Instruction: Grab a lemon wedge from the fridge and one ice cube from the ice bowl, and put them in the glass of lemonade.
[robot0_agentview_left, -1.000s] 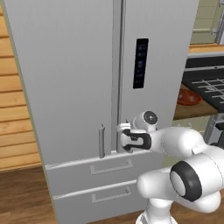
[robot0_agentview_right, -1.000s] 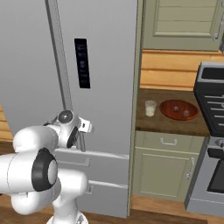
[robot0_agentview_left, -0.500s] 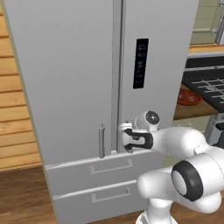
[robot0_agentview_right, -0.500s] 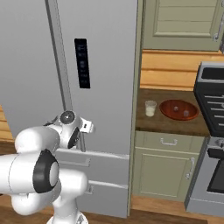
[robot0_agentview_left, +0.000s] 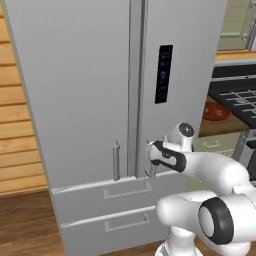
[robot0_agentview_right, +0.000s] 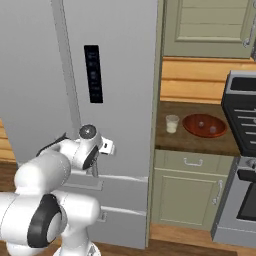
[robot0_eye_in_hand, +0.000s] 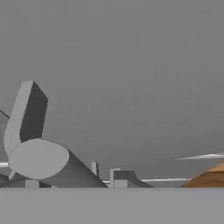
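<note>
Fridge: the tall grey fridge (robot0_agentview_left: 90, 90) stood with the right door slightly ajar and the left one shut, its two lower drawers closed too.
Lemon wedge: not to be seen; the fridge's right door was only slightly ajar.
Handle: the right door's slim vertical handle (robot0_agentview_left: 153, 167) ran down beside the door seam, its upper part at the gripper; the hand view showed a grey bar (robot0_eye_in_hand: 39, 144) close before the camera, against the flat grey door.
Gripper: the gripper (robot0_agentview_left: 151, 152) sat at the upper part of that handle, right at the door face; whether its jaws were clenched on the handle or slack around it, I cannot tell.
Glass of lemonade: the pale tumbler (robot0_agentview_right: 172, 123) stood on the desk (robot0_agentview_right: 200, 142) at its left end, next to the fridge's side.
Ice bowl: the reddish-brown bowl (robot0_agentview_right: 204, 125) lay just right of the glass, near it but apart, with small pale pieces inside.
Room: green cabinet fronts below and above the desk, wood-plank wall behind, a dark stove (robot0_agentview_right: 245, 150) at the desk's right end, wooden floor.
</note>
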